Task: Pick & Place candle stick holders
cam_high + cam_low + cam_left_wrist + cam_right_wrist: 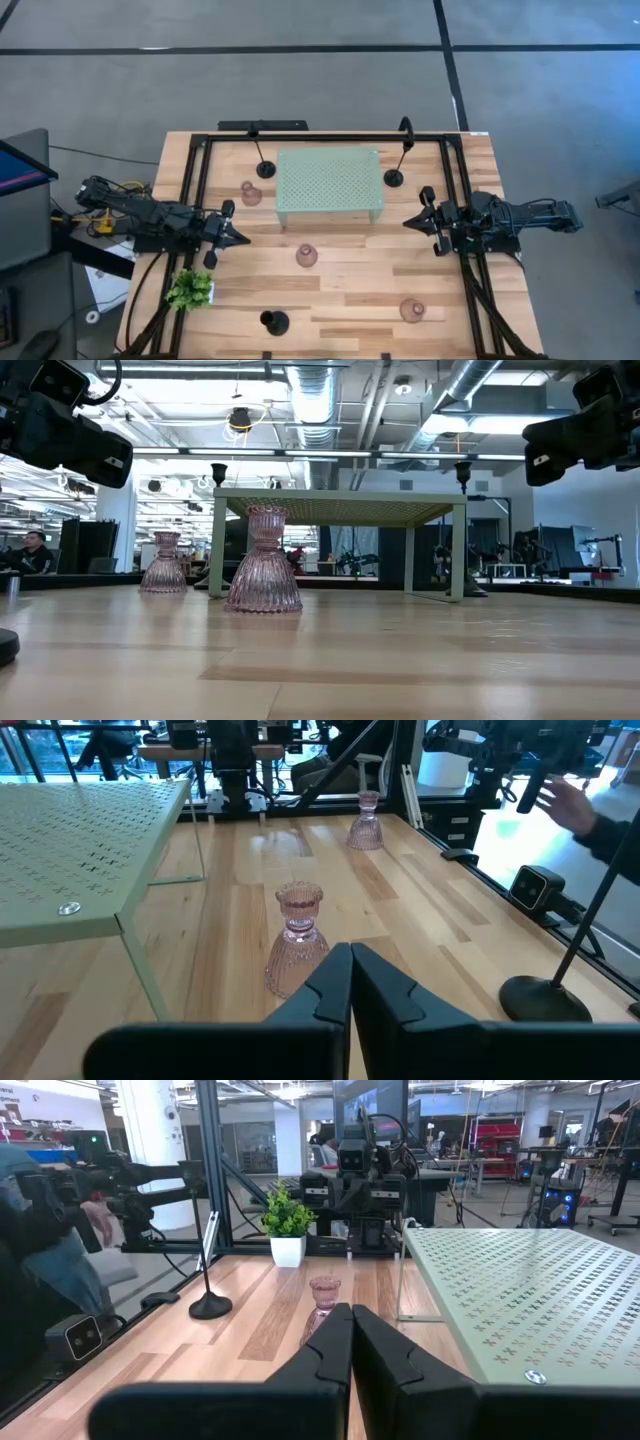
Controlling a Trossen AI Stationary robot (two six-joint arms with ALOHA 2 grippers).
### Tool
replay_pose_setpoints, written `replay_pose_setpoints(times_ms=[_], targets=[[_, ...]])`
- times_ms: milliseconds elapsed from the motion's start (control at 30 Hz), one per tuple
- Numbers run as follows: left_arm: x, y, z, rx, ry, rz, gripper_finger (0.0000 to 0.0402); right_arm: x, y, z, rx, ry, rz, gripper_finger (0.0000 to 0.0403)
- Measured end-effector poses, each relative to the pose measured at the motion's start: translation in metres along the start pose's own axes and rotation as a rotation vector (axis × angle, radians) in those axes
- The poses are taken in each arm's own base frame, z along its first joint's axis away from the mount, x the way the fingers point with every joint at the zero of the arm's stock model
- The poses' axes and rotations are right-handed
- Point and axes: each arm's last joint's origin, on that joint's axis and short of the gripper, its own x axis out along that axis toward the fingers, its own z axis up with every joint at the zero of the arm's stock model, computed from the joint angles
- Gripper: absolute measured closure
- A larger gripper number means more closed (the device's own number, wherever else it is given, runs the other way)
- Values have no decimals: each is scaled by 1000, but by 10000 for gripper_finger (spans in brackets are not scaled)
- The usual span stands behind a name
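Three pinkish translucent holders stand upright on their bases on the wooden table: one at the middle (307,256), one left of the stand (251,193), one near the front right (412,310). Three black holders stand on round bases: far left (265,170), far right (394,178), front (274,322). My left gripper (240,238) is shut and empty, above the table's left side; its wrist view shows the middle pink holder (298,940) just ahead. My right gripper (410,222) is shut and empty at the right side, with the same holder (323,1305) beyond its fingers.
A pale green perforated stand (328,185) fills the table's far middle. A small green plant (190,290) sits at the near left. Black frame rails run along both sides (195,200). A person's hand (575,805) shows beyond the table's near edge.
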Motion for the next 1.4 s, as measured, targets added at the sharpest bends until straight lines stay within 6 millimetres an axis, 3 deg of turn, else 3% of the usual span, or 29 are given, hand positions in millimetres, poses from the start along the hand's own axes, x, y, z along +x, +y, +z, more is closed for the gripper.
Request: replay_pose_setpoints(times_ms=[1400], targets=[[0,0,2,-3,-23,4,394,0,0,1,-1,-9,-1,403]])
